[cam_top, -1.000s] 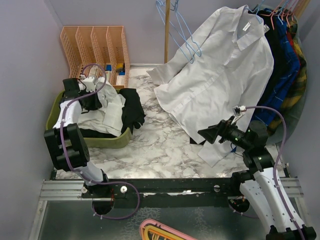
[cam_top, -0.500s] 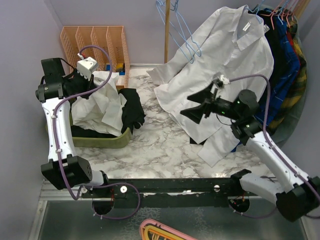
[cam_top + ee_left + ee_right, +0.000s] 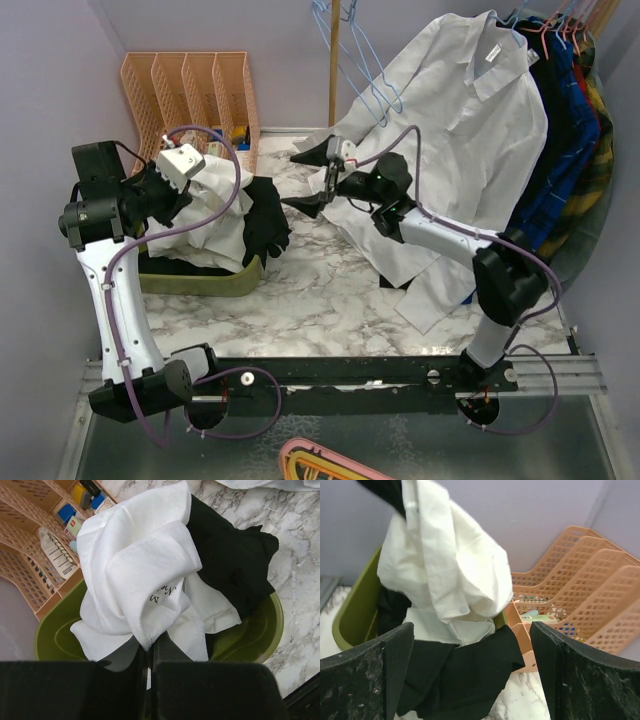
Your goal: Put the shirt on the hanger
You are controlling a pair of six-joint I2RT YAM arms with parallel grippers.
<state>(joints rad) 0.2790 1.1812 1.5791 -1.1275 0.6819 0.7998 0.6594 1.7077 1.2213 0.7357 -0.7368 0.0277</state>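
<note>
LEFT ARM (image 3: pixel 97 213): jaws pinched narrow on the crumpled white cotton shirt (image 3: pixel 140 570), which hangs bunched, long axis vertical, over the olive-green plastic tub (image 3: pixel 212 278) | RIGHT ARM (image 3: pixel 440 233): jaws spread wide, empty, facing the shirt from its right, near but apart | HANGER: thin light-blue wire hanger (image 3: pixel 372 88) hangs at the rear pole, behind the right arm, which is the nearer one.

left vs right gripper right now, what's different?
The left gripper is shut, pinching the white shirt over the green basin; the right gripper is open and empty. The left gripper points down at the basin; the right gripper points sideways toward the shirt, jaws spread wide. Both are black and two-fingered.
</note>
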